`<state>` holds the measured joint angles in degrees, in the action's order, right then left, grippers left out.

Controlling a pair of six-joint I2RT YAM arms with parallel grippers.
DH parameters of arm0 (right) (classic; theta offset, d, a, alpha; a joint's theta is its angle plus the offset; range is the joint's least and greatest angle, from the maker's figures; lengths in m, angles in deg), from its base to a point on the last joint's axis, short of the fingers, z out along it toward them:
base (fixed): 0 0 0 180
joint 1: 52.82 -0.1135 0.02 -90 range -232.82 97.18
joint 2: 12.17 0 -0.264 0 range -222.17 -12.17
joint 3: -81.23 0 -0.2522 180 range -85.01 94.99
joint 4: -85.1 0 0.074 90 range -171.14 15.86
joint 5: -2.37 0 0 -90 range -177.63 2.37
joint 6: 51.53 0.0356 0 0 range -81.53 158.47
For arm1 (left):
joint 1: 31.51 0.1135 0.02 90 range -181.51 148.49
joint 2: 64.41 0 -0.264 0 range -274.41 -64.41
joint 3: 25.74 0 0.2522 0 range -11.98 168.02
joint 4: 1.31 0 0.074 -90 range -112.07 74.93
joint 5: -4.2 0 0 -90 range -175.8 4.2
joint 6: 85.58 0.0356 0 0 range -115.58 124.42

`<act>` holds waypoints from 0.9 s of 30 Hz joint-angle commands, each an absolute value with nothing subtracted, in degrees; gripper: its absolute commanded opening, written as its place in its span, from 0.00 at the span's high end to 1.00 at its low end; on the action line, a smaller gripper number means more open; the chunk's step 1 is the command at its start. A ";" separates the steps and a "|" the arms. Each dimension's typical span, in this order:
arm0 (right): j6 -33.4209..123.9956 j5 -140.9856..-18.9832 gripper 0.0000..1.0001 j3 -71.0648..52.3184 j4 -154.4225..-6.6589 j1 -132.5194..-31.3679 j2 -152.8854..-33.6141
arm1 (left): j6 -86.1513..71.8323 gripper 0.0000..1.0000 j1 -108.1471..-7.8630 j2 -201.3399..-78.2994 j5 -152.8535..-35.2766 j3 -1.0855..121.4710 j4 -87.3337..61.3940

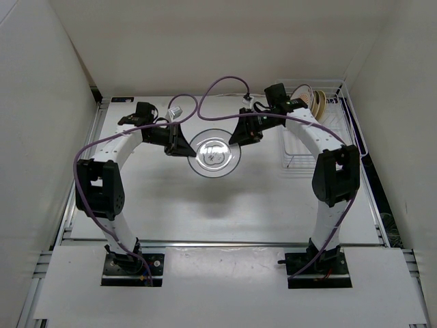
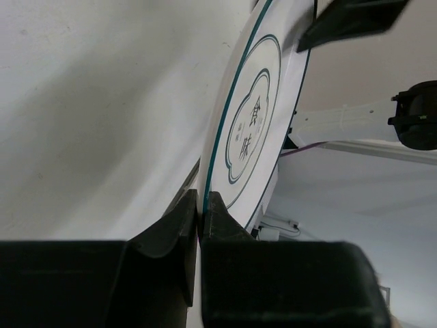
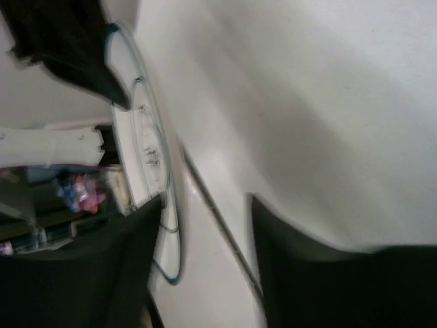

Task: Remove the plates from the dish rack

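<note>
A white plate with dark rings (image 1: 215,154) hangs above the middle of the table. My left gripper (image 1: 186,147) is shut on its left rim; in the left wrist view the fingers (image 2: 202,205) pinch the plate's edge (image 2: 252,123). My right gripper (image 1: 240,133) is at the plate's right rim and open. In the blurred right wrist view its fingers (image 3: 205,225) stand apart, with the plate's edge close to the left finger, inside the gap. The white wire dish rack (image 1: 321,130) stands at the back right, with cream-yellow plates (image 1: 308,99) on edge at its far end.
White walls close in the table on the left, back and right. Purple cables (image 1: 225,82) loop over the back of the table. A small white connector sits on the left gripper's cable. The arm bases sit at the near edge.
</note>
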<state>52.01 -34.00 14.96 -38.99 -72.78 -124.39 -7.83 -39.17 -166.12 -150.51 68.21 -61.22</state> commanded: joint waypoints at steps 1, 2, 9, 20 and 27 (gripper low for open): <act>48.77 -49.57 0.32 15.63 -37.81 -72.77 -121.33 | -7.53 0.89 -39.24 -160.75 -150.23 69.85 -60.07; 47.02 -53.75 0.29 15.63 -37.81 -72.77 -120.63 | -7.53 0.89 -39.24 -160.74 -149.36 69.85 -60.07; 39.46 -70.39 0.24 15.63 -37.19 -72.77 -114.06 | -16.12 0.89 -39.24 -154.86 -129.02 65.38 -57.53; 34.78 -69.18 0.19 -6.31 -29.56 -64.52 -86.65 | -25.19 0.89 -29.93 -163.17 -127.02 76.69 -56.47; 18.90 -68.55 0.19 -15.48 -24.90 -46.70 -73.26 | -27.04 0.89 -22.72 -176.97 -130.89 91.72 -54.62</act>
